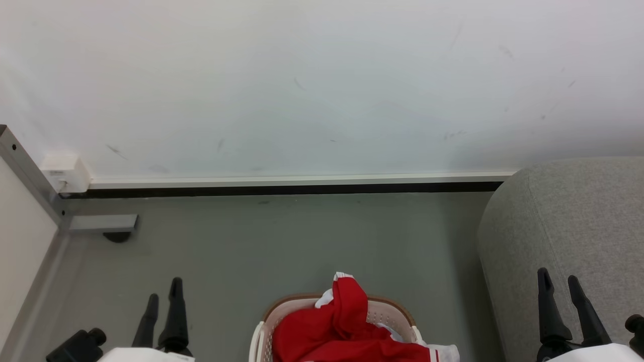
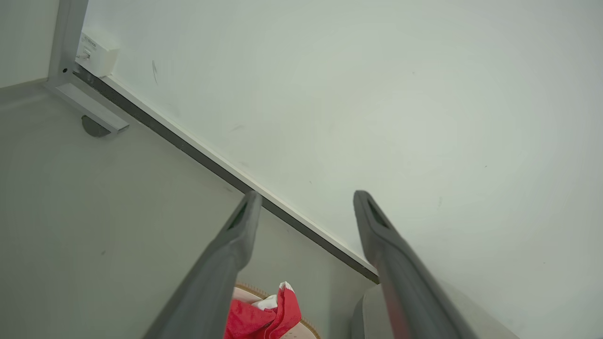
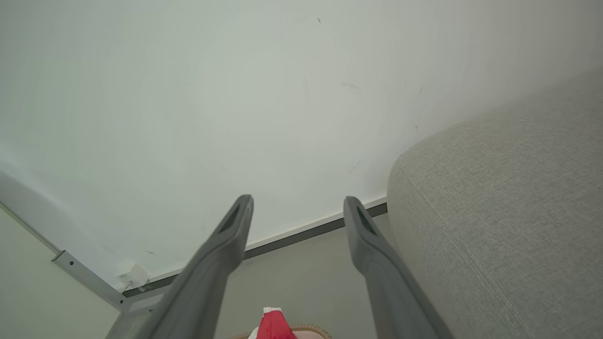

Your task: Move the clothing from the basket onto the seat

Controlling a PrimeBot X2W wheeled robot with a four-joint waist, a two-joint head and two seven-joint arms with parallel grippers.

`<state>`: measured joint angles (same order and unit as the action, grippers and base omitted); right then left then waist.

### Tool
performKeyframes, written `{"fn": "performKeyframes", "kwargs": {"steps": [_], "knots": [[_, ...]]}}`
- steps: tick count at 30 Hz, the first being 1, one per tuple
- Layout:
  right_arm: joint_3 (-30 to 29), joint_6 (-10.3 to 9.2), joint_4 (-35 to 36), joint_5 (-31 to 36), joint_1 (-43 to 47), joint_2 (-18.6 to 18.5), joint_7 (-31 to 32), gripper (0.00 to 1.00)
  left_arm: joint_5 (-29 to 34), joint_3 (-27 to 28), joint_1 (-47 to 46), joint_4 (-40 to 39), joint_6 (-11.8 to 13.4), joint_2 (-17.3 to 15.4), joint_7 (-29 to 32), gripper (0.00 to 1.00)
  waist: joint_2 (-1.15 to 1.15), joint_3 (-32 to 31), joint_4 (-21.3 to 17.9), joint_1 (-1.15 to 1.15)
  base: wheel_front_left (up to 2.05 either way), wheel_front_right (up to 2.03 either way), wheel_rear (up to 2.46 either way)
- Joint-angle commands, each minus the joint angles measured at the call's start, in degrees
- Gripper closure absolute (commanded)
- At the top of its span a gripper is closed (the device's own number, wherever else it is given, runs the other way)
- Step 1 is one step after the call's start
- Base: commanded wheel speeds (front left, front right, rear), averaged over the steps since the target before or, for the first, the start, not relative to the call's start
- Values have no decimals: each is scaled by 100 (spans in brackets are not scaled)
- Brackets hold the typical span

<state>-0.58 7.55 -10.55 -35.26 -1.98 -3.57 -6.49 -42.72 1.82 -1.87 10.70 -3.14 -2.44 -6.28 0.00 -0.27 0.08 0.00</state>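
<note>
Task unstarted | clothing (image 1: 342, 327) all in basket (image 1: 282, 302) | visible seat (image 1: 578, 216) bare | my left fingers (image 1: 176, 301), right fingers (image 1: 547, 296) spread, empty

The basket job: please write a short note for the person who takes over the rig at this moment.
Left gripper: open, empty, left of the basket.
Right gripper: open, empty, near the seat.
Clothing: red pile in the basket, which stands on the floor left of the seat.
Done: nothing yet; no clothing on the visible part of the seat.
Left: pick up the clothing and put it on the seat.
</note>
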Motion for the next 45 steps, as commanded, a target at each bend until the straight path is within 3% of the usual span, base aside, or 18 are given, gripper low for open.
{"fn": "performKeyframes", "kwargs": {"steps": [1,24,45], "knots": [[3,-6,86,198,20,-46,-67,0,242,13,16,-67,6,-47,-86,0,0,-5,-2,0,0,0,0],[-104,-8,60,1439,110,13,-405,0,1817,60,125,-27,-66,-55,-428,0,0,-35,6,0,0,0,0],[-186,-10,-226,2078,187,46,-650,0,2890,154,237,115,-221,-59,-673,0,0,-64,-24,0,0,0,0]]}}
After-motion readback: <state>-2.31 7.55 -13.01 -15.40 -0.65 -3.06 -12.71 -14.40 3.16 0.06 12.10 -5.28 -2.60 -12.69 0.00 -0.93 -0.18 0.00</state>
